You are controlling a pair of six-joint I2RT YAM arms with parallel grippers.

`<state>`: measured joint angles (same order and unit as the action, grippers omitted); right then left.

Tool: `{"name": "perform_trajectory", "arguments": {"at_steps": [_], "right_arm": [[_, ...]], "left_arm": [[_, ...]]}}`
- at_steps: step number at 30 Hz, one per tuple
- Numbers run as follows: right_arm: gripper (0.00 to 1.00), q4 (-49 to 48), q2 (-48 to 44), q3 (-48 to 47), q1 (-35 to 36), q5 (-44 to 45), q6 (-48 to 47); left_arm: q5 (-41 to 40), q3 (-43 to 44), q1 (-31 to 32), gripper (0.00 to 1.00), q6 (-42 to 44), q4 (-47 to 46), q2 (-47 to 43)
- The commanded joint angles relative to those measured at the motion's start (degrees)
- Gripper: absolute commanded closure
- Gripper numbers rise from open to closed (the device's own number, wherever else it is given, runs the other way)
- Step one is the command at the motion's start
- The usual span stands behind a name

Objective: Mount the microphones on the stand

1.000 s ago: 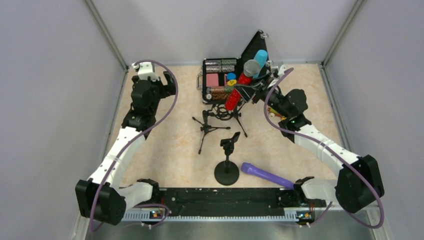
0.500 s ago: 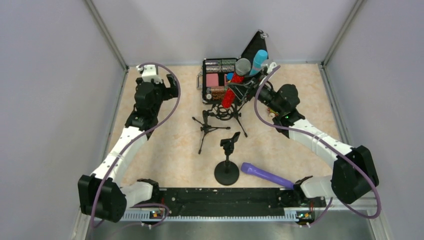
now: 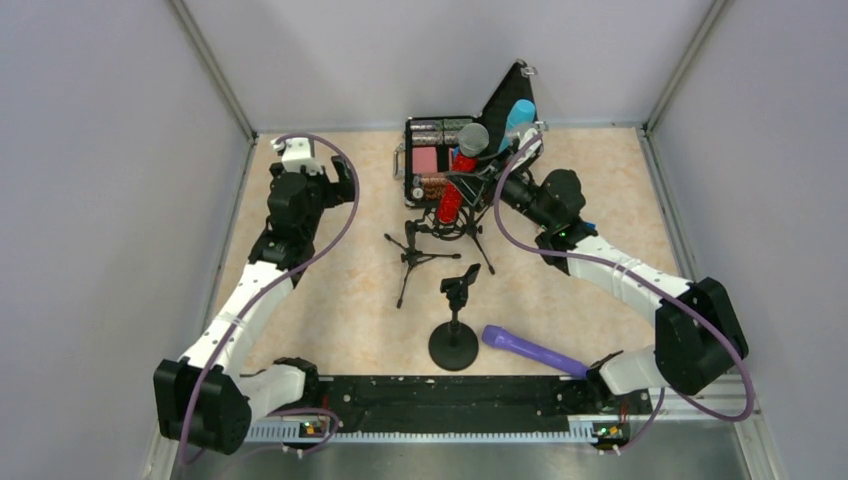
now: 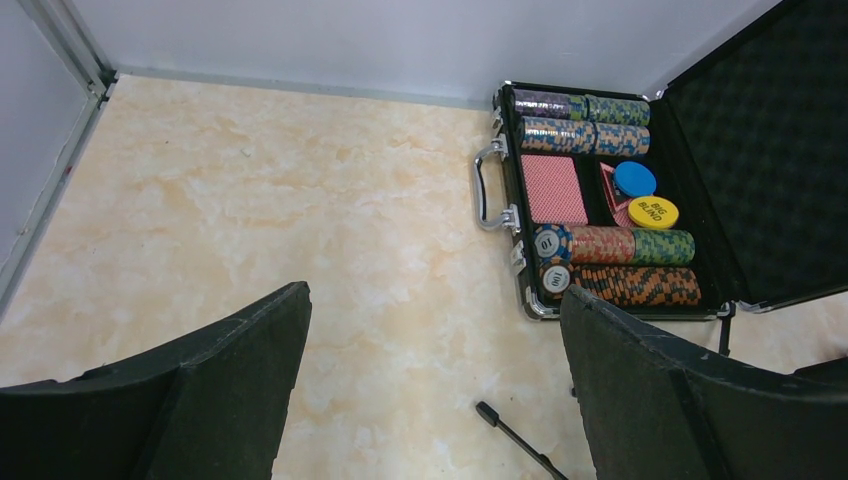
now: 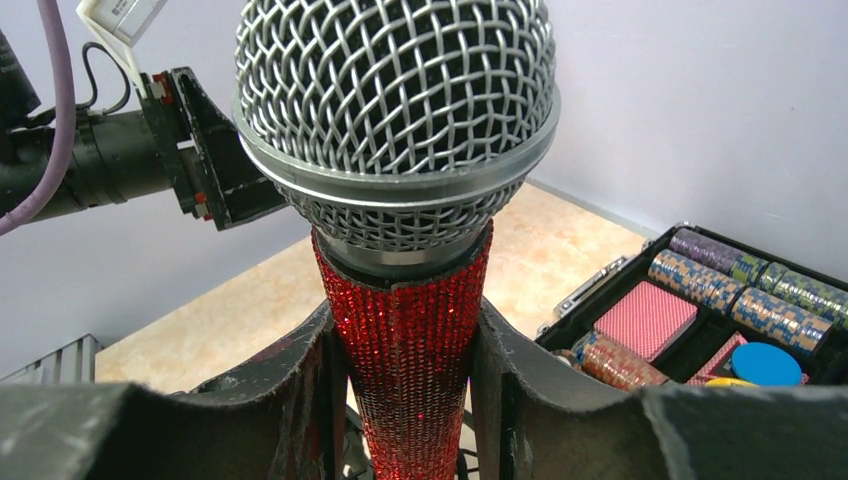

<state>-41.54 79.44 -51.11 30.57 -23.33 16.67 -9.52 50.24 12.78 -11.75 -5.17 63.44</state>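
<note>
top and wrist views. the right hand [image 5: 406, 400] is clamping the glittery red microphone [image 5: 410, 320] around its handle, just below the silver mesh head [image 5: 395, 110], and is holding it above the bench [image 3: 330, 290] in front of the open chip case [image 4: 760, 150]. the microphone's long axis is running steeply upward, with the head up and tipped toward the far wall. the tail is pointing down at a tangle of black stand legs whose clip is not showing. the left hand [image 4: 435, 295] is hanging at the far left with fingers spread wide and nothing between them, well apart from the microphones. three microphones are showing: the red one in the grip, the light blue one [image 3: 519, 115] standing tilted just behind the right hand with its support hidden, and the purple one [image 3: 528, 349] lying flat near the right arm's base. two stands are standing clear, a small tripod [image 3: 414, 254] and a round-base stand [image 3: 455, 330] with an empty clip. both are lying nearer the robot than the gripped microphone, and the loaded right hand is lying nearer the empty clip than the left hand.
</note>
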Motion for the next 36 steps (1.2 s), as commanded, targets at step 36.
{"name": "perform_trajectory", "arguments": {"at_steps": [36], "right_arm": [[1.0, -1.18, -0.92, 4.94, 2.22, 2.33, -8.49]], "left_arm": [[1.48, -0.01, -0.29, 0.02, 0.67, -1.29, -0.91]]}}
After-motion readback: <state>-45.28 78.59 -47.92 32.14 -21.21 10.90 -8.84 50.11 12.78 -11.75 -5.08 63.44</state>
